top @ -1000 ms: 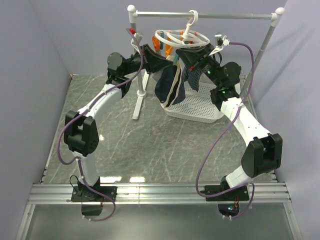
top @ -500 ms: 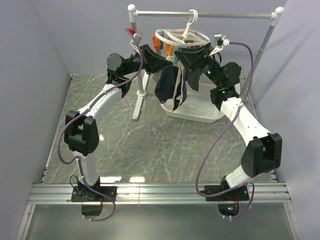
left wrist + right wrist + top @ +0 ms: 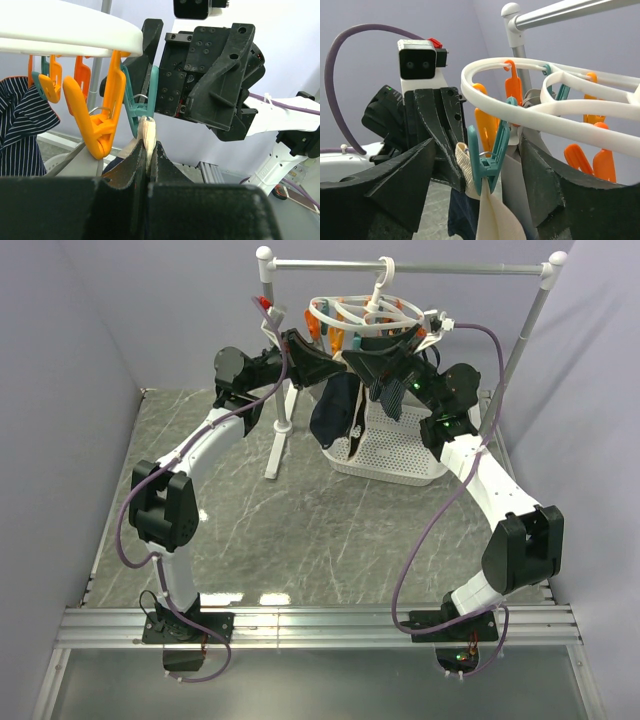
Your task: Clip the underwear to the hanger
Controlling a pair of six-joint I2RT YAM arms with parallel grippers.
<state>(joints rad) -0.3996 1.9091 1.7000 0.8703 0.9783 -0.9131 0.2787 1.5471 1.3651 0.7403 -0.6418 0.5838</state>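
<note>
Beige waistband [image 3: 148,131] is the part of the underwear [image 3: 335,415] that matters: the left claw [image 3: 148,155] is clenched on its folded edge and holds it up right under the lower end of a teal clothespin [image 3: 487,160] on the white plastic drying hanger [image 3: 365,318]. From the left claw the pin lies straight above. Band and pin tip look to be touching, but I cannot tell whether the pin has bitten the cloth.

The right claw [image 3: 479,150] comes from the opposite side, spread wide, with one finger on each side of the same pin and neither seeming to press it. It is the nearer one to work the pin. The pin's long axis hangs roughly upright, a little tilted.

Below the band, the dark navy body of the briefs dangles over the white basket [image 3: 400,465], clear of the bench [image 3: 300,530]. A navy pinstriped cloth [image 3: 22,125] hangs from the hanger's other side, and an orange clothespin [image 3: 97,120] dangles just beside the teal one.
</note>
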